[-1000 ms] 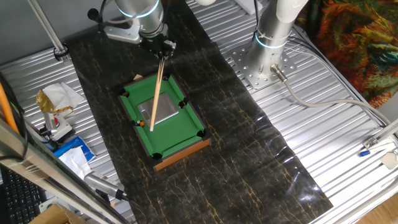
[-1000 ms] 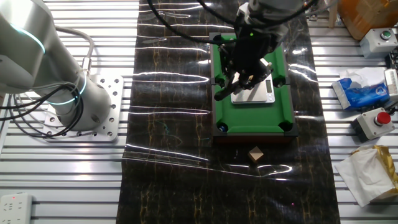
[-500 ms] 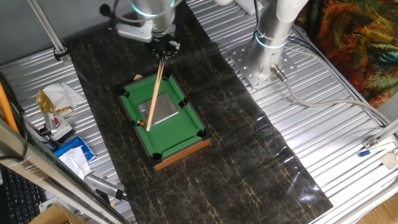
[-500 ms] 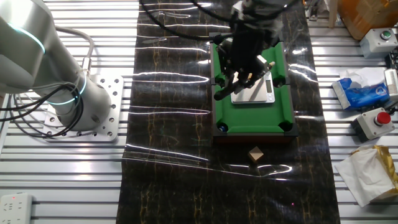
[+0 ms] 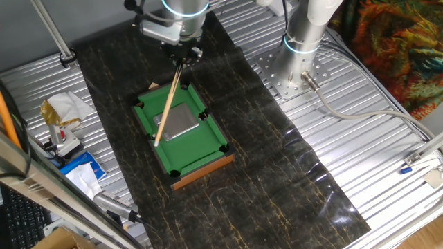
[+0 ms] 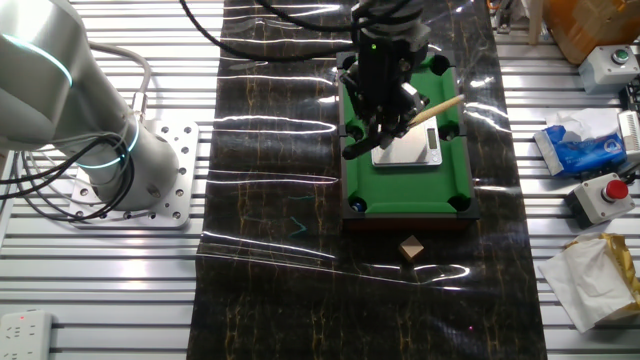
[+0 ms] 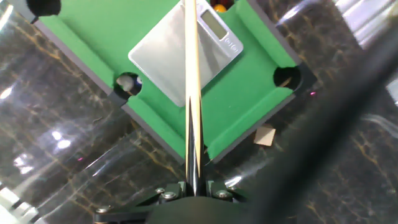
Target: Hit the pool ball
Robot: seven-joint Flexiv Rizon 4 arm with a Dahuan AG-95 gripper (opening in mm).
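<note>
**Cue held over the green table, ball at the far cushion**

We see the pool ball (image 7: 219,7) only in the hand view, a small orange shape at the top edge of the frame, by the far rail of the mini pool table (image 7: 81,46), just right of the cue line. We cannot pick it out in either fixed view. The wooden cue (image 7: 191,87) runs from the gripper (image 7: 193,185) across a silver scale (image 7: 168,53) lying on the felt. The gripper is clenched on the cue's butt, hovering above the table's near end (image 5: 181,53). A small wooden block (image 7: 265,135) lies on the dark mat (image 5: 277,180) just outside the table.
</note>
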